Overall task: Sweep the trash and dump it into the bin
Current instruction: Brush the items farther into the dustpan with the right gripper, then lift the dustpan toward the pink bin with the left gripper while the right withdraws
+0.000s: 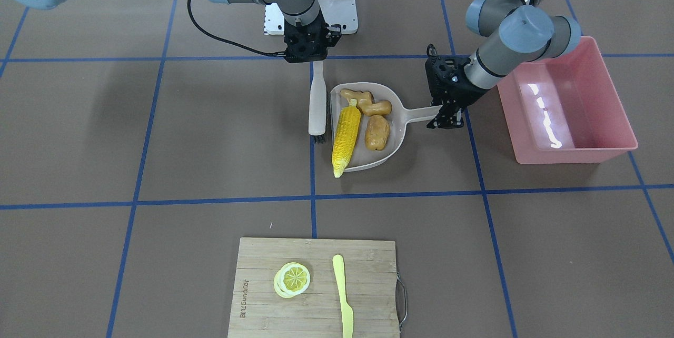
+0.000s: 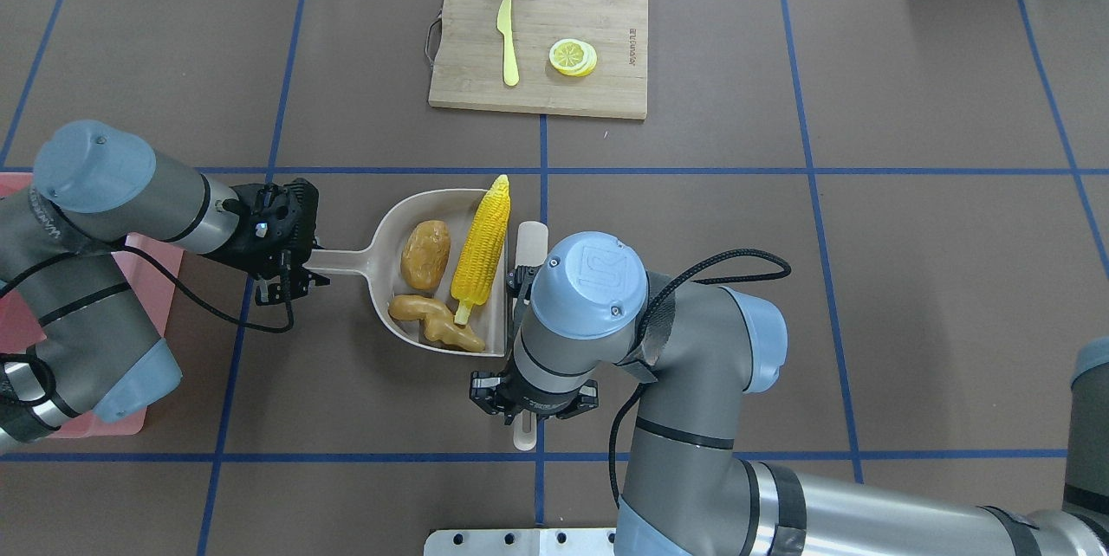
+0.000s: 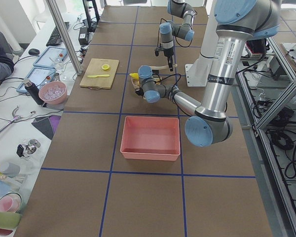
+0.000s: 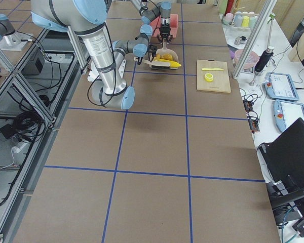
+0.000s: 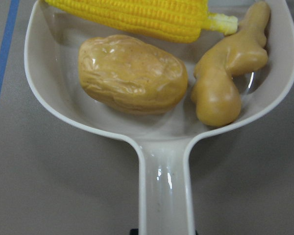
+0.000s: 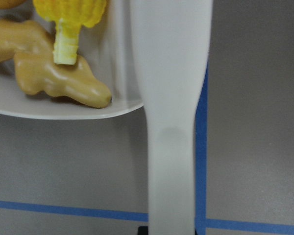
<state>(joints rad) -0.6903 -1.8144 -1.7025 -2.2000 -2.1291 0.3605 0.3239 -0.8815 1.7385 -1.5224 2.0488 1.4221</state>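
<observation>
The beige dustpan [image 1: 401, 126] lies on the table and holds the trash: the yellow corn cob [image 1: 346, 138], the tan ginger root [image 1: 368, 103] and the brown potato [image 1: 377, 132]. They also show in the overhead view: corn [image 2: 483, 244], ginger [image 2: 433, 322], potato [image 2: 425, 255]. My left gripper [image 1: 446, 114] is shut on the dustpan's handle [image 2: 342, 260]. My right gripper [image 1: 310, 53] is shut on a beige brush [image 1: 317, 106] that lies along the pan's open edge. The pink bin [image 1: 566, 101] stands beyond my left arm, empty.
A wooden cutting board [image 1: 316, 285] with a lemon slice [image 1: 292, 279] and a pale yellow knife [image 1: 343, 296] lies at the table's far side from the robot. The white mounting plate [image 1: 337, 11] is near the robot's base.
</observation>
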